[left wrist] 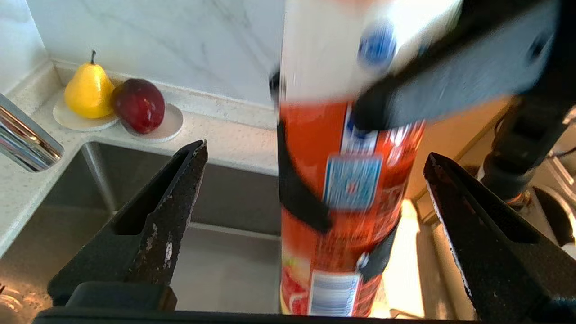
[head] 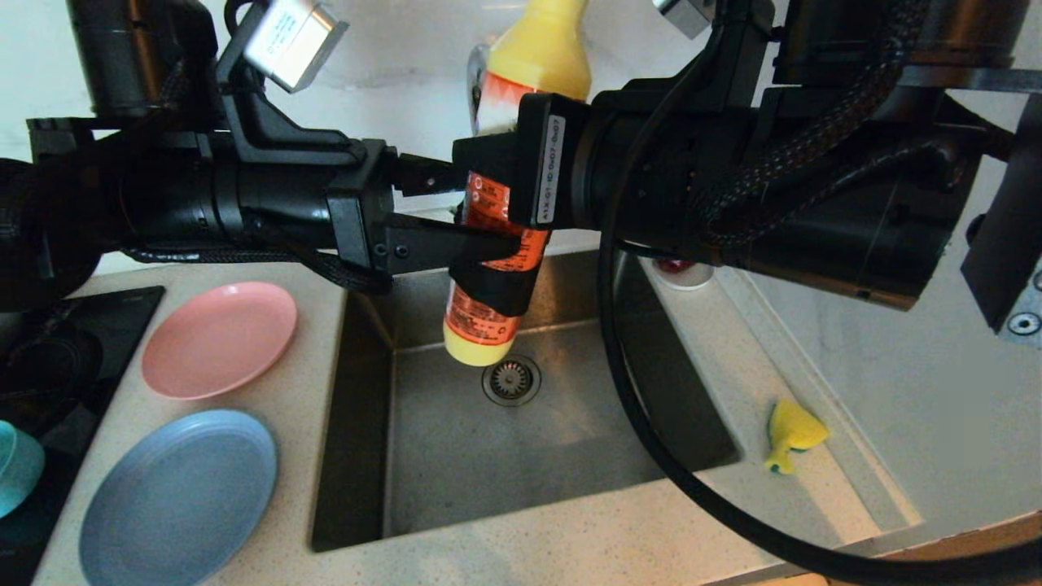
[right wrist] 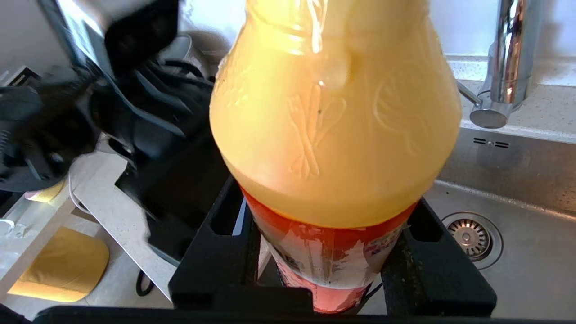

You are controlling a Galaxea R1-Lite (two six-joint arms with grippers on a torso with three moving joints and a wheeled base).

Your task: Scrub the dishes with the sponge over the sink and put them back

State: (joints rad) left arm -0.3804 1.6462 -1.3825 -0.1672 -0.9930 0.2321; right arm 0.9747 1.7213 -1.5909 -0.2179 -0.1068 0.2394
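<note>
Two arms meet above the sink as you look down from the head camera. Your right gripper is clamped on the orange bottle, gripping its labelled body, with the yellow bottom end pointing down toward the round strainer drain. Your left gripper comes in from the left with its jaws spread wide, one finger on each side of the bottle without touching it. On the counter left of the basin, the pink plate lies above the light-blue plate, and the teal bowl shows at the frame's left edge. The sponge lies on the counter right of the sink, well apart from both grippers. A pear and a red fruit rest on two separate white saucers near the tap.
</note>
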